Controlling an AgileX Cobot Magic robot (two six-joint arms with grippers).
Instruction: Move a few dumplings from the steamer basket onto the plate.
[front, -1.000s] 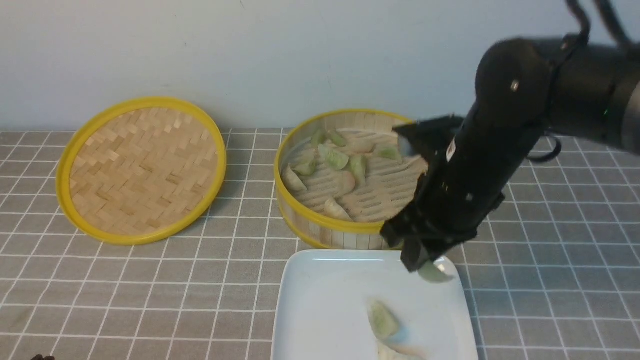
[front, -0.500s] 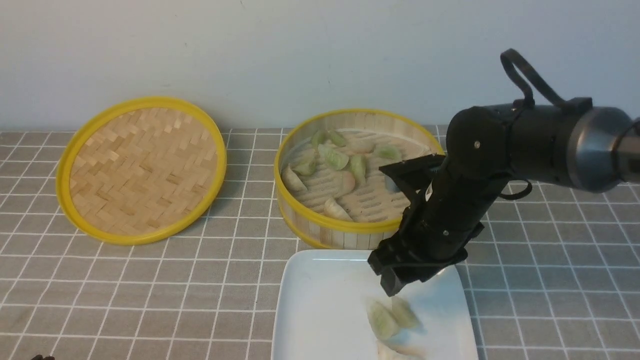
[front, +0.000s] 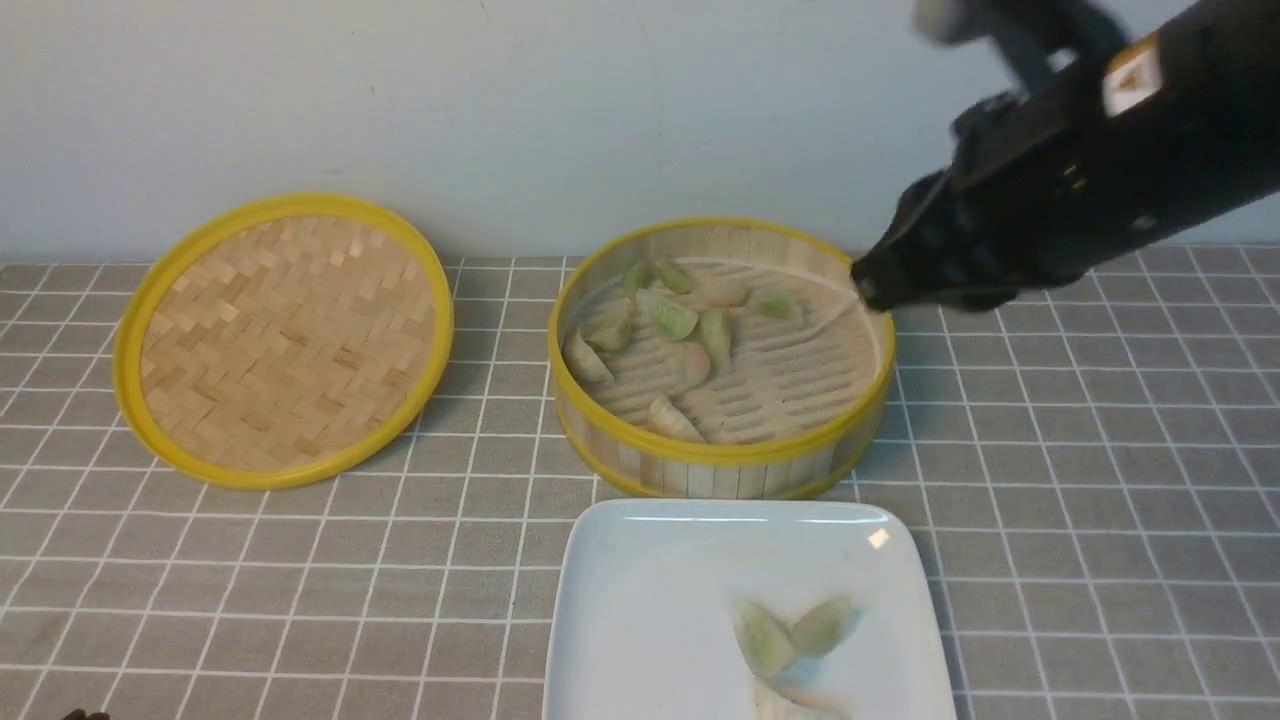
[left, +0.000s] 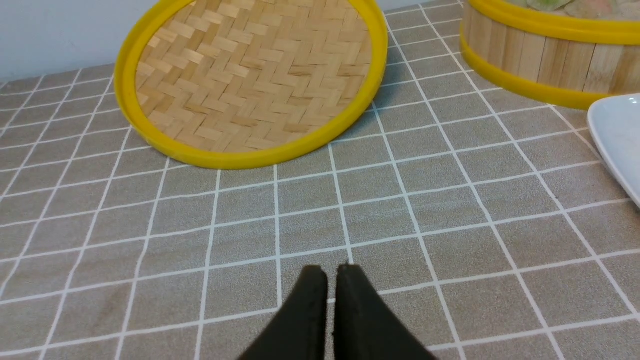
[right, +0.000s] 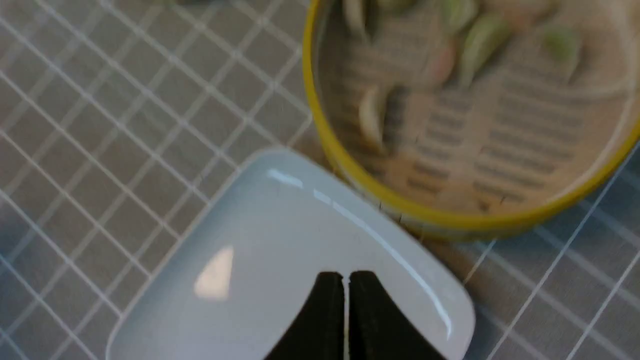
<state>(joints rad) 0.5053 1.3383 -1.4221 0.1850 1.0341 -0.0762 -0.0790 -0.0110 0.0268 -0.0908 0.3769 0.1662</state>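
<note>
— Light?
— Soft, even and bright, with faint shadows. Glare spots sit on the plate (front: 878, 538).
— Sharpness?
— The right wrist view is motion-smeared. The right arm (front: 1050, 180) blurs in the front view.

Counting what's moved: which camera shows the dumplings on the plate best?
The front view: two green dumplings lie side by side on the plate, a paler one cut off below. The right wrist view shows only a bare, blurred plate corner; the left wrist view only its rim.
</note>
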